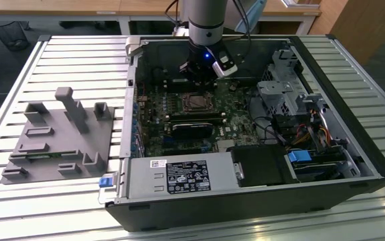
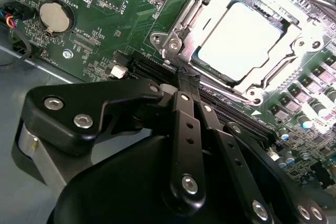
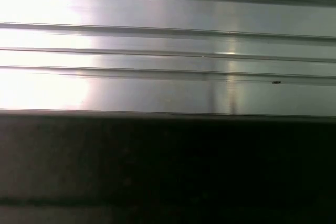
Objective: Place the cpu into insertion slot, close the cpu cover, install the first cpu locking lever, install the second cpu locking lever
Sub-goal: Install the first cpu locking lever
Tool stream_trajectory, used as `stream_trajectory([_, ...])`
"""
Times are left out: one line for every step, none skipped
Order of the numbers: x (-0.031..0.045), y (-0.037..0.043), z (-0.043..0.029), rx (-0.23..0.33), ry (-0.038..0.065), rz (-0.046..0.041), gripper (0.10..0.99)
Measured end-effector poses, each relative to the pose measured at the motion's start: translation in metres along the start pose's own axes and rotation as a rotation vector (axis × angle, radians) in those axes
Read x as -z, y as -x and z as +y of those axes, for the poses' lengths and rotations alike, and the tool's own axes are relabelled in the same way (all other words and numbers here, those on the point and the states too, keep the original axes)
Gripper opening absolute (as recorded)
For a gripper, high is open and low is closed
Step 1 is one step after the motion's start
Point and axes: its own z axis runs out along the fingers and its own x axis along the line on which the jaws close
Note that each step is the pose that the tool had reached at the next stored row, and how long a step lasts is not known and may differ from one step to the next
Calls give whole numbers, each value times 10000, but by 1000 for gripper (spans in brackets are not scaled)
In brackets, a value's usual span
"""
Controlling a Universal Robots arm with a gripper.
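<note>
While a grey moulded fixture point(image 1: 58, 135) lies on the slatted table point(image 1: 18, 211) at the exterior view's left, the open computer case point(image 1: 246, 211) sits mid-frame. At the case's upper centre, the gripper point(image 1: 195, 84) hangs just above the insertion slot point(image 1: 194, 102). In the second wrist view its jaws are pressed together and empty, beside the cpu cover point(image 2: 190, 17), which lies flat over the seated cpu point(image 2: 239, 40).

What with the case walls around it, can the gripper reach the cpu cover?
Probably yes: the gripper hangs beside the cpu cover inside the open case, with nothing between them.
</note>
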Motion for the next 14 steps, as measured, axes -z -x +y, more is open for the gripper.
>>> stream_trajectory([4, 0, 0, 0, 0, 0, 106])
stream_trajectory([7, 1, 1, 0, 2, -1, 106])
stream_trajectory([7, 1, 1, 1, 4, -2, 106])
stream_trajectory([7, 1, 1, 1, 1, -2, 106])
stream_trajectory([6, 2, 1, 1, -7, -3, 106])
stream_trajectory([4, 2, 0, 3, -25, 0, 106])
stream_trajectory([-1, 2, 0, 3, -40, -1, 106])
stream_trajectory([-5, 1, 0, 4, -54, -1, 106])
stream_trajectory([-9, 1, -1, 4, -70, 2, 106])
stream_trajectory([-12, 0, -2, 5, -83, 4, 106])
stream_trajectory([-14, 0, -2, 5, -92, 4, 106])
stream_trajectory([-17, -1, -3, 5, -98, 5, 106])
stream_trajectory([-19, -1, -3, 5, -100, 4, 106])
stream_trajectory([-20, 0, -2, 5, -98, 3, 106])
